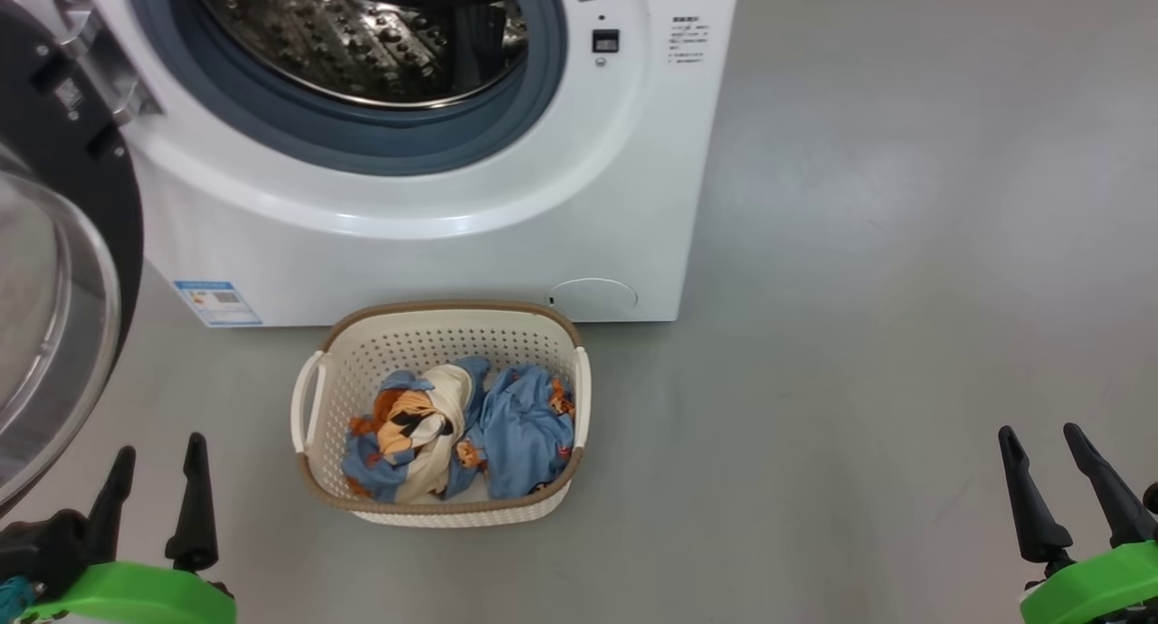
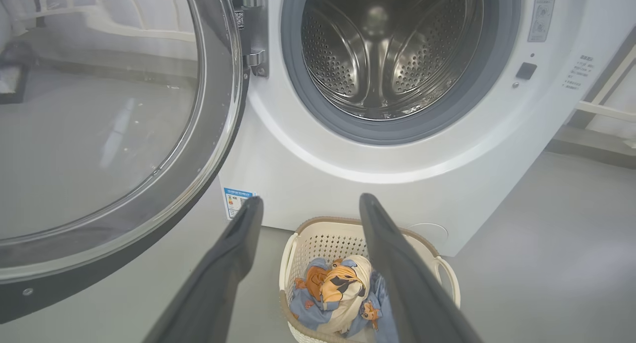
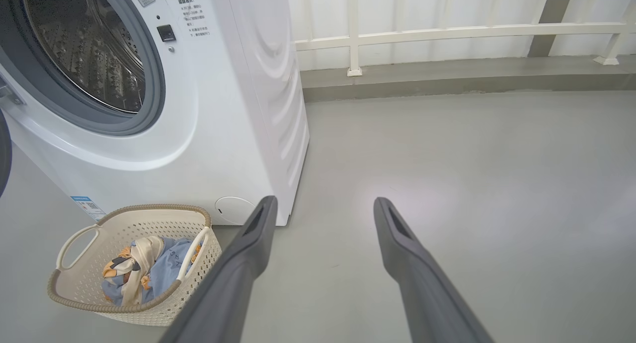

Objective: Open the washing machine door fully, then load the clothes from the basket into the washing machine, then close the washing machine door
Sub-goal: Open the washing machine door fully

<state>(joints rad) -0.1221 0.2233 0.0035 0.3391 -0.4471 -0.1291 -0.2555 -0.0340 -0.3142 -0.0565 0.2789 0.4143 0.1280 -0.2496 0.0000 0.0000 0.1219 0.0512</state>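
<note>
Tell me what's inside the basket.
Two bundles of light blue printed clothes, one with cream and orange parts, lie in the basket. Anything beneath them is covered.

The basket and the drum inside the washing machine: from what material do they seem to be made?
The basket looks like moulded cream plastic with a matte finish and rows of small regular holes. Its brown rim only imitates weaving and is probably plastic too. The drum looks like polished steel: it is grey, mirror-bright and perforated with small holes.
</note>
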